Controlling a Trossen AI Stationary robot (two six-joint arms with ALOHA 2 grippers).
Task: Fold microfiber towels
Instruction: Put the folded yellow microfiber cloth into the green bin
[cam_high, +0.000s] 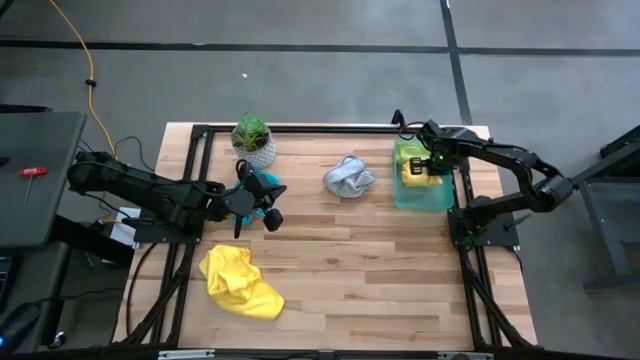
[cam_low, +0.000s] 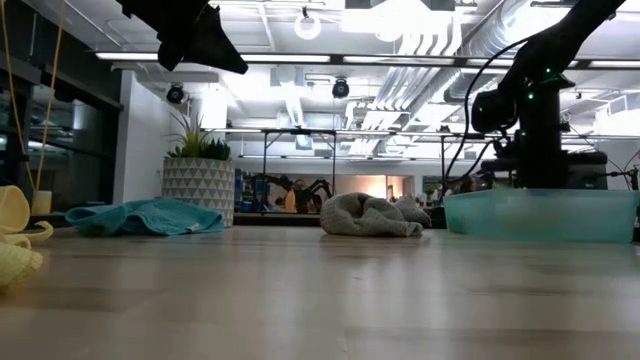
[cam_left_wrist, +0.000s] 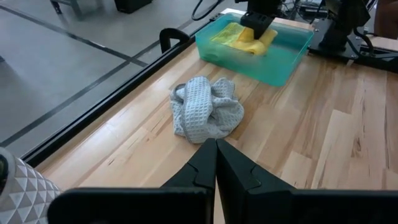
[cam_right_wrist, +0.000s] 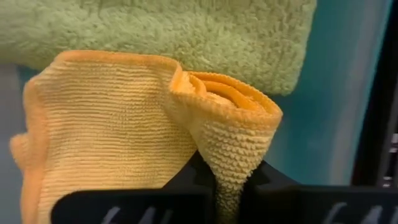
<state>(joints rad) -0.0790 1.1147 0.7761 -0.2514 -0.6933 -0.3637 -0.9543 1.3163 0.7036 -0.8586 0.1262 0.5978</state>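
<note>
In the translucent green tray (cam_high: 436, 195) at the back right lie a lime green towel (cam_right_wrist: 155, 28) and, on top of it, a yellow towel (cam_right_wrist: 106, 118). My right gripper (cam_right_wrist: 229, 190) points down into the tray, shut on that yellow towel. A grey-white towel (cam_high: 348, 177) lies crumpled at the table's middle back. A teal towel (cam_low: 145, 217) lies by the plant. A second yellow towel (cam_high: 240, 285) lies crumpled at the near left. My left gripper (cam_left_wrist: 216, 152) hangs shut above the table near the teal towel, holding nothing. My right gripper pinches a bunched-up fold of the yellow towel (cam_right_wrist: 235, 146) between its two fingers, several layers thick. The fingers come from above, pointing down. The rest of the towel spreads out on the lime green towel inside the tray.
A small plant in a white patterned pot (cam_high: 253, 140) stands at the back left, beside the teal towel. A black frame rail (cam_high: 300, 128) runs along the table's far edge. The wooden table's middle and near right are bare.
</note>
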